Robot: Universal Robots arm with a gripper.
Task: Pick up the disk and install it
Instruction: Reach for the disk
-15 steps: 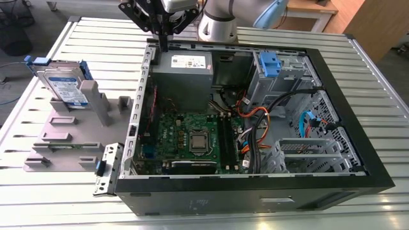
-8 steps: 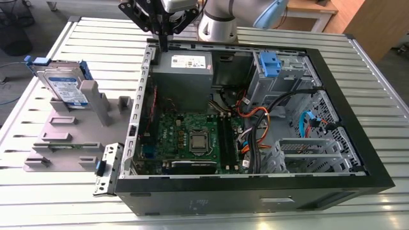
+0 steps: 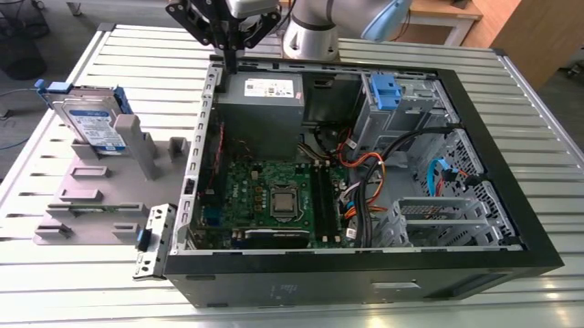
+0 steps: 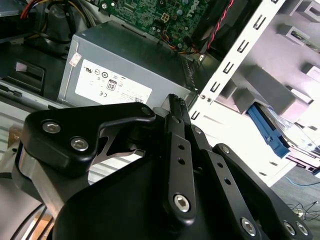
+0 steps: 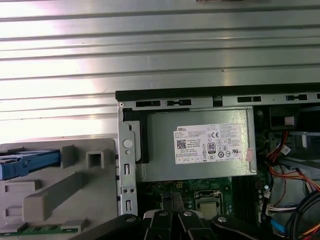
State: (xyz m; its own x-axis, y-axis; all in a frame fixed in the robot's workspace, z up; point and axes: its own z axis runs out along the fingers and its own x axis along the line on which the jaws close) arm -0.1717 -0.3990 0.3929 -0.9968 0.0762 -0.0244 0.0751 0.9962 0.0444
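The disk is stood upright in a grey holder. It is judged hard, rather heavy, easily hurt, and best held by its blue side rails. The gripper is pressed together and empty.

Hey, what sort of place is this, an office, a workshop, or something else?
Most likely a robotics lab bench for computer assembly: an open computer case lies on a slatted metal table, a robot arm stands beside it, and a grey fixture holds the disk on edge.
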